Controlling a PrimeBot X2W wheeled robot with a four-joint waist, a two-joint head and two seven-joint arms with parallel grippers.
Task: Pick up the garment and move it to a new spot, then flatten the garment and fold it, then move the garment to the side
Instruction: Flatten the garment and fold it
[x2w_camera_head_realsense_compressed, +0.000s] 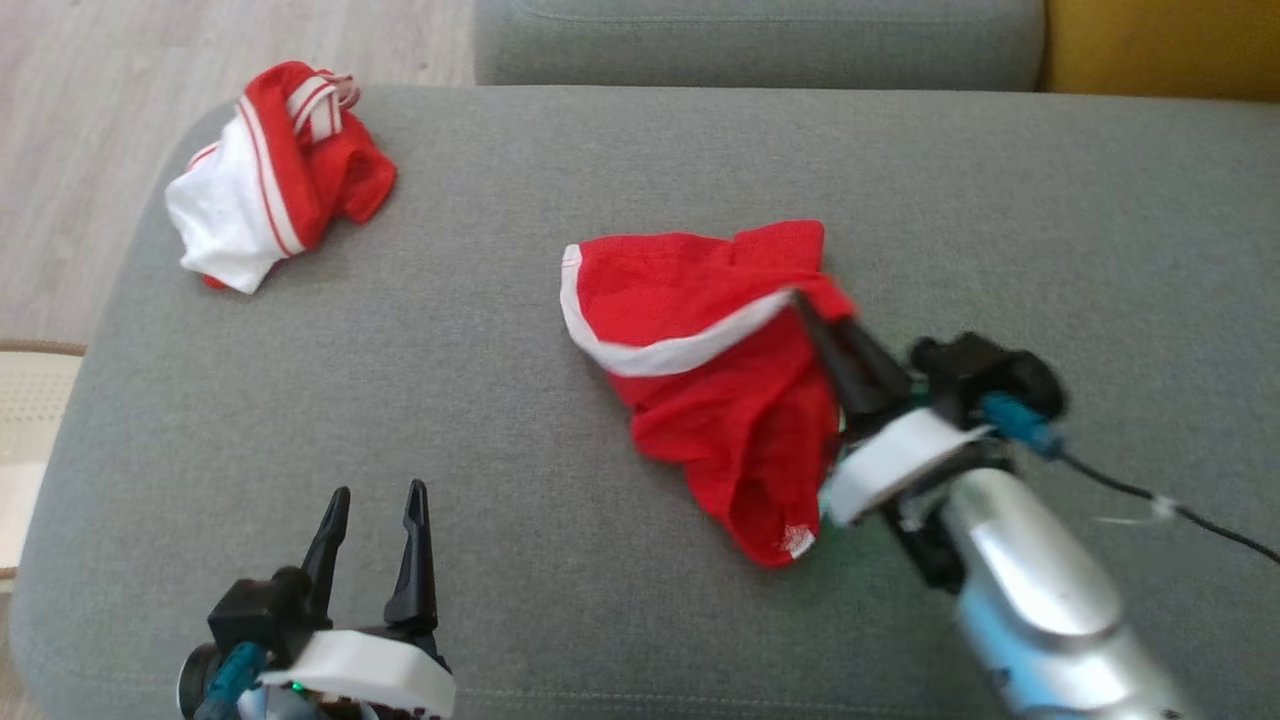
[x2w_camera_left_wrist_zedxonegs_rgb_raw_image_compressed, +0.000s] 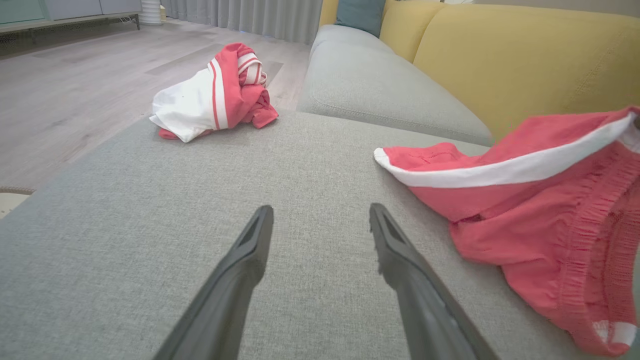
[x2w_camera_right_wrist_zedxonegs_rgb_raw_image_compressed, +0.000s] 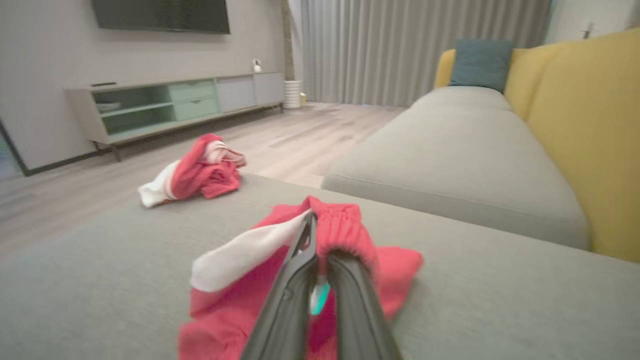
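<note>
The right gripper (x2w_camera_head_realsense_compressed: 805, 305) clamps the red shorts (x2w_camera_head_realsense_compressed: 700, 300) by the waistband, the left gripper (x2w_camera_head_realsense_compressed: 380, 492) gapes empty, and the crumpled jersey (x2w_camera_head_realsense_compressed: 270, 180) lies untouched.

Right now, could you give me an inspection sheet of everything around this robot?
Surface: grey fabric sofa cushion, flat.
Clutter: crumpled red-and-white jersey with striped trim, at the far left corner, untouched.
Job's things: red mesh piece with white edging, mid-cushion, bunched.
Grippers: left gripper open above bare cushion; right gripper shut on the red mesh piece's edge.
Cables: thin black cable trailing from the right wrist.
Surroundings: yellow sofa back, pale wooden floor, grey curtains, low TV cabinet.
</note>
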